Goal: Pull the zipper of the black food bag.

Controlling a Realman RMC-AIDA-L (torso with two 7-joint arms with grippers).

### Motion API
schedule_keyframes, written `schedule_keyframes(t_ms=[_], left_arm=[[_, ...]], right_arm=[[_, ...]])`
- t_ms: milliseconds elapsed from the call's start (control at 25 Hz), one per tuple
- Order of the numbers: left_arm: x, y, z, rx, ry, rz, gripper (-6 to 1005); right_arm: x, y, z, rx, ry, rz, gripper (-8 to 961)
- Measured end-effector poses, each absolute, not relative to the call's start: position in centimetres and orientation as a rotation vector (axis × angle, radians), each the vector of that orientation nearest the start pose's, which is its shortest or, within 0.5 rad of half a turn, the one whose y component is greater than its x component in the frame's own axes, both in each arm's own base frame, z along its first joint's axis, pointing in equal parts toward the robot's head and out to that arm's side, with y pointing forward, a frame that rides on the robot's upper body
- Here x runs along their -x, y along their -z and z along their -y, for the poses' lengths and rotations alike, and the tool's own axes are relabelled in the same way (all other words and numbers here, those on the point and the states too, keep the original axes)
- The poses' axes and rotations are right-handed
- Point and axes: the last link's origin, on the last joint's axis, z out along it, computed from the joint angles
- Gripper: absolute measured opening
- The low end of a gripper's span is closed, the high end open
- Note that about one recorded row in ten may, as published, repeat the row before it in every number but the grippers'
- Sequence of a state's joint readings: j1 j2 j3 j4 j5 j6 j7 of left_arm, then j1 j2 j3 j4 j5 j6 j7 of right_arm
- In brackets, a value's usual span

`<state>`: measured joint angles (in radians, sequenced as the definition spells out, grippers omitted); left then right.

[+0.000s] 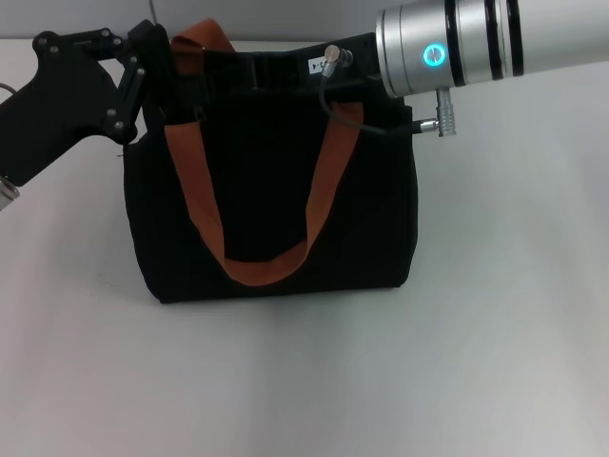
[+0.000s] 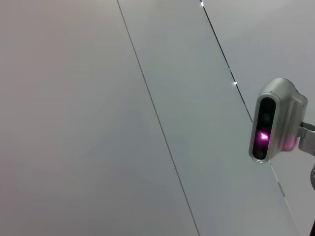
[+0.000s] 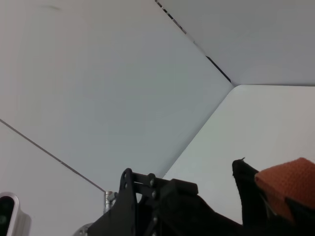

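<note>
- The zipper itself cannot be made out in any view; it is judged to lie along the top edge of the black food bag (image 1: 271, 209), hidden behind the arms and the handles.
- The bag stands upright near the middle of the bench (image 1: 495, 362), its front face toward the head camera, with an orange-brown handle (image 1: 271, 267) hanging down in a loop across that face.
- The fabric is judged soft and light, so the top edge would likely sag or travel with a pull unless one end is held.
- A small metal tab is judged slippery and thin; it should be pinched flat and drawn along the zip line, not upward.
- The left pincer (image 1: 143, 67) is placed at the bag's top left corner, beside the handle's root; it is closed on the fabric.
- The right arm (image 1: 457, 48) reaches over the top right corner; its pincer is not seen.
</note>
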<state>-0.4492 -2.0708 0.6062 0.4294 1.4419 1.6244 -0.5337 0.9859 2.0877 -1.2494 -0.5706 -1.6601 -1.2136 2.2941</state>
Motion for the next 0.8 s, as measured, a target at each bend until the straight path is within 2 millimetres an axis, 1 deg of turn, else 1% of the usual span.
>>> schedule_keyframes(t_ms=[360, 600, 800], left_arm=[[26.47, -3.57, -32.08, 2.09, 0.984, -0.117, 23], [26.52, -3.6, -32.11, 2.086, 0.981, -0.114, 23], [26.66, -3.54, -31.95, 2.086, 0.984, -0.104, 23]], right_arm=[[-7.08, 7.33, -40.77, 2.811, -0.679, -1.339, 321], [-6.54, 7.13, -40.42, 2.845, -0.688, -1.304, 321], [-6.81, 7.23, -40.46, 2.833, -0.687, -1.319, 323]])
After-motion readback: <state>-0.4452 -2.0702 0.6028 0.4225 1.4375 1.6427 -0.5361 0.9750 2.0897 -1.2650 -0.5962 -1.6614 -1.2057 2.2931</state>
